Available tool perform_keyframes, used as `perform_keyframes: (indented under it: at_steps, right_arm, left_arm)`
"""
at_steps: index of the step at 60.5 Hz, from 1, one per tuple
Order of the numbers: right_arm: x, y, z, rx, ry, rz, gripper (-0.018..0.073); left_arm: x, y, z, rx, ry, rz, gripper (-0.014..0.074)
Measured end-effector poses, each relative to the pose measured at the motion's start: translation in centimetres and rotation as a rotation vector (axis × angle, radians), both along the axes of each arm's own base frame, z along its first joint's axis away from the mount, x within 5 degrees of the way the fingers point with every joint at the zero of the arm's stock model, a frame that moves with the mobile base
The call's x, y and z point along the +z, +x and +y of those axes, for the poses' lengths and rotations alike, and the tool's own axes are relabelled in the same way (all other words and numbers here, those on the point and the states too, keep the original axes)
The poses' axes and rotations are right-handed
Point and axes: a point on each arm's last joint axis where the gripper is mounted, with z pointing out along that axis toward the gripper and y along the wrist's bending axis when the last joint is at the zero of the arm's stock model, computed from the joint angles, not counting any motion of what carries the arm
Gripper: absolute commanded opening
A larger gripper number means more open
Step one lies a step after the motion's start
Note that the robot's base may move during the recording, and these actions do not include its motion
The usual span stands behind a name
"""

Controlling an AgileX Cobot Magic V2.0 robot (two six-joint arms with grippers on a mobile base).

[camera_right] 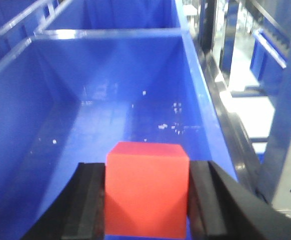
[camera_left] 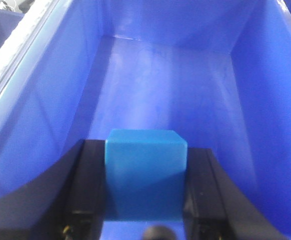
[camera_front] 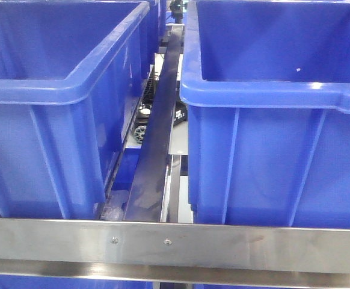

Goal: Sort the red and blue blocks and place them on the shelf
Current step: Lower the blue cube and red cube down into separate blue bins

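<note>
The left hand [camera_left: 145, 200] grips the blue block [camera_left: 145, 172] between its fingers above a blue bin [camera_left: 265, 100], the right hand [camera_right: 146, 200] likewise clamps the red block [camera_right: 146, 187] over another bin [camera_right: 60, 130]; no writing is legible.

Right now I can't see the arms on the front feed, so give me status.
Left gripper shut on blue block, over a blue bin. Right gripper shut on red block, over another bin. Nothing blocking.

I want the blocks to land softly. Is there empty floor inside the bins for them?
Yes. Beyond the blue block in the left pincer, the bin floor is bare between its walls. Beyond the red block, the other floor holds only specks.
</note>
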Motion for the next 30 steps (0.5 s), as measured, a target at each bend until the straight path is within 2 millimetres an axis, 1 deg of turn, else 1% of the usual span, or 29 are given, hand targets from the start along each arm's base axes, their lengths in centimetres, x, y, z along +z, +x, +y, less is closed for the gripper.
perform_keyframes:
  at_steps: [8, 15, 23, 30]
  right_arm:
    - [0.9, 1.3, 0.0, 0.002, 0.000, 0.002, 0.0057]
    - [1.3, 2.8, 0.0, 0.003, 0.000, 0.031, 0.0057]
    - [1.2, 4.7, 0.1, 0.003, -0.001, 0.086, 0.0057]
    - [0.8, 5.7, 0.1, 0.004, -0.001, 0.121, 0.0057]
  left_arm:
    - [0.3, 1.1, -0.3, -0.007, 0.000, 0.001, 0.0124]
    - [0.2, 1.8, -0.5, -0.014, 0.000, 0.000, 0.0124]
    - [-0.1, 2.5, -0.6, -0.019, 0.002, 0.011, 0.0124]
    - [-0.2, 2.8, -0.7, -0.022, 0.001, 0.007, 0.0124]
